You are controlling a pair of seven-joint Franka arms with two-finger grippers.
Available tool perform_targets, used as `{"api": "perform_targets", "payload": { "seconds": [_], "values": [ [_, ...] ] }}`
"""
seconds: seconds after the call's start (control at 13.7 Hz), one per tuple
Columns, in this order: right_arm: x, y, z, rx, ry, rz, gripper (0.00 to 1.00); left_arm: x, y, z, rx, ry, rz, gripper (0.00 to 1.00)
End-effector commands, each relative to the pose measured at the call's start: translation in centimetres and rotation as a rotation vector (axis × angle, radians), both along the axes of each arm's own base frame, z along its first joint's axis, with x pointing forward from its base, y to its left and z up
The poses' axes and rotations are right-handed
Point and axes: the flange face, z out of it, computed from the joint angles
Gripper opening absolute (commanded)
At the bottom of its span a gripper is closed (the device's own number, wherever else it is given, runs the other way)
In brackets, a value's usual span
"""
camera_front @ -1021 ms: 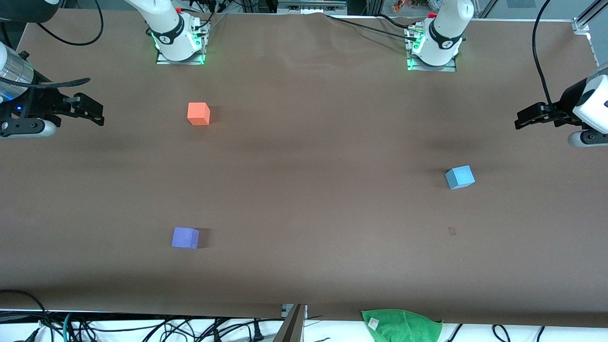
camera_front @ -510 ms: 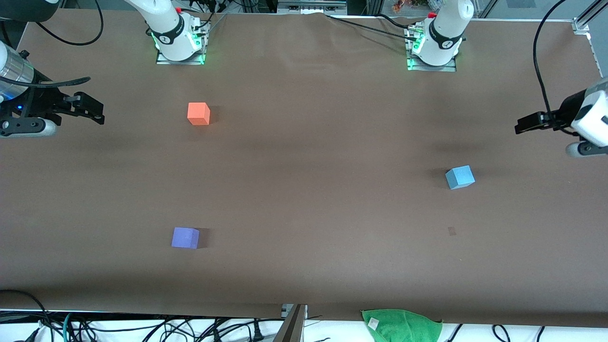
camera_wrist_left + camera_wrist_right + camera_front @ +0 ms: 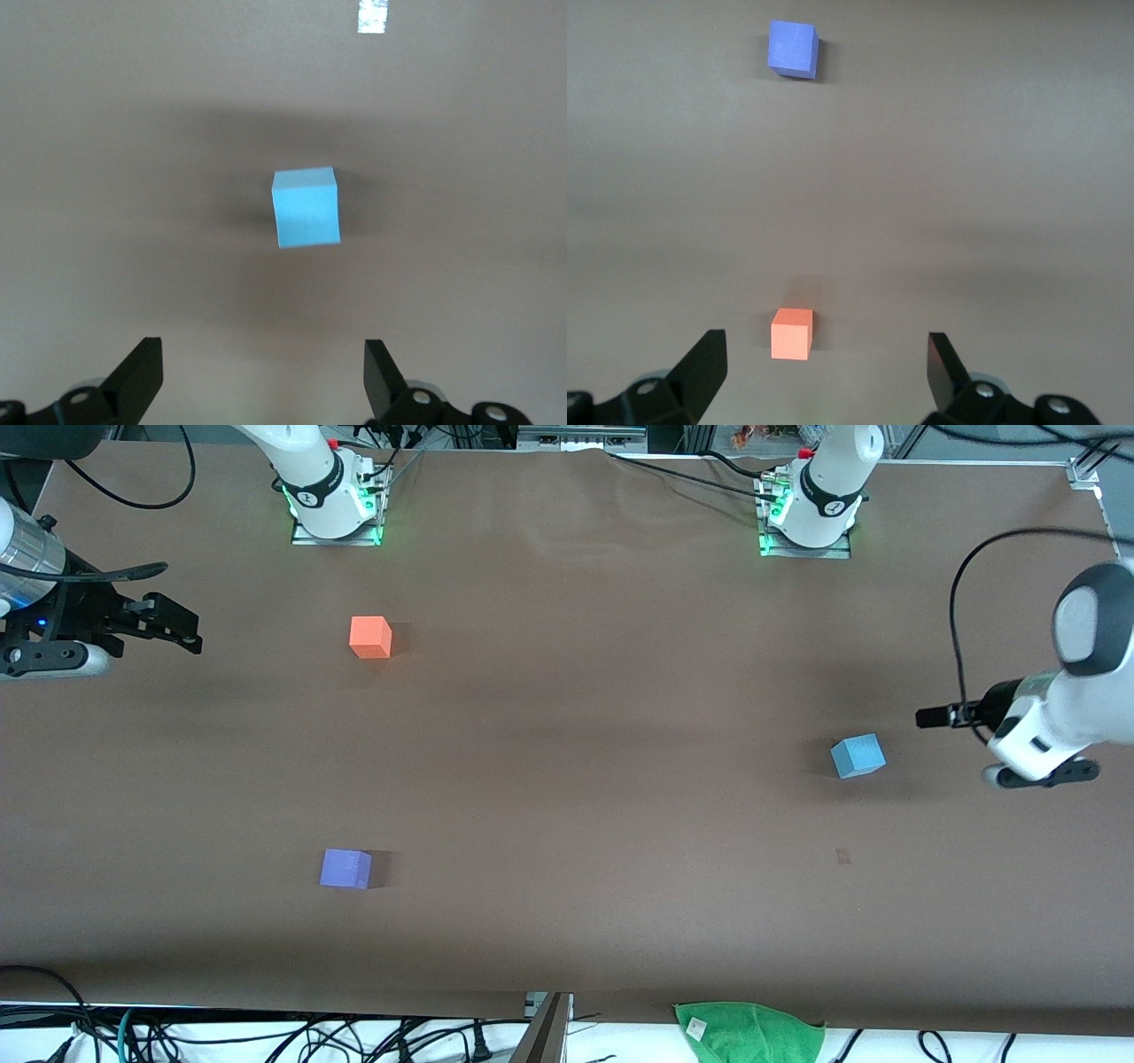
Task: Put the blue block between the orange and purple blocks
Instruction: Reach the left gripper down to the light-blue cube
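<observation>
Blue block (image 3: 858, 755) bare, unmarked; left gripper (image 3: 264, 381) open above.

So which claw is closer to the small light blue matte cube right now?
Left. The left claw hangs open beside the small light blue matte cube, toward the left arm's end of the table. The right claw, also open, waits at the right arm's end.

Even, diffuse overhead light is illuminating the brown table (image 3: 567, 779), the cubes are casting soft, short shadows, green indicator lamps are glowing at both arm bases (image 3: 337, 514), and the wrist views are appearing slightly softer, with a bright glint at the top of the left one.
</observation>
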Motion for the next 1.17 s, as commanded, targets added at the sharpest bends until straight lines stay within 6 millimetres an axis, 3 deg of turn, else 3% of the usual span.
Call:
{"api": "perform_targets", "payload": {
  "seconds": [0.0,0.29,0.51,0.88,1.09],
  "values": [
    [-0.6,0.2,0.4,0.018,0.002,-0.008,1.0,0.4,0.7,-3.8,0.014,-0.01,-0.035,1.0],
    [-0.6,0.0,0.3,0.018,0.007,-0.011,1.0,-1.2,-0.3,-10.2,0.007,-0.112,-0.017,1.0],
    [-0.6,0.1,0.3,0.018,0.007,-0.01,1.0,-1.9,-2.1,-13.6,-0.025,-0.139,0.007,1.0],
    [-0.6,0.0,0.3,0.018,0.007,-0.011,1.0,-2.6,-2.9,-18.2,-0.034,-0.078,-0.019,1.0],
    [-0.6,0.0,0.3,0.017,0.008,-0.011,1.0,-2.8,-3.0,-19.7,-0.03,-0.055,-0.03,1.0]
  ]
}}
